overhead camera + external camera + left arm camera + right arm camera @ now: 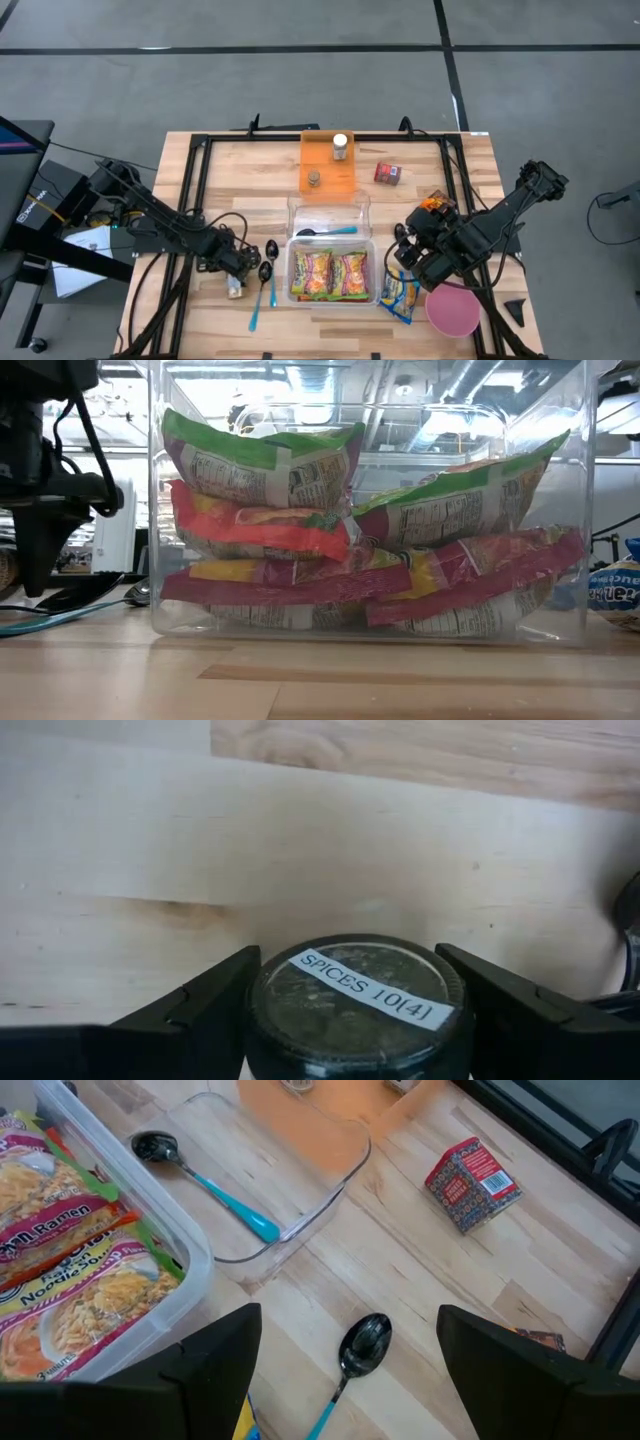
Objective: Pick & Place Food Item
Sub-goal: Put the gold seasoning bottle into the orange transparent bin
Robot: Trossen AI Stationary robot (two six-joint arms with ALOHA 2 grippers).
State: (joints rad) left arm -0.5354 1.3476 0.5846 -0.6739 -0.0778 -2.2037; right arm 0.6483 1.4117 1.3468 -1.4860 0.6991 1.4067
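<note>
Dark-lidded round spice jar (352,1005) labelled "SPICES 10(4)", gripped by left pincer (236,281).
Low on wooden surface (215,320), at nine o'clock from clear plastic ramen bin (331,272); right pincer (408,262) spread wide, empty, at three o'clock.

ramen packets (329,275) in bin (292,268), tray (328,170) behind, spoons (268,262) left
</note>
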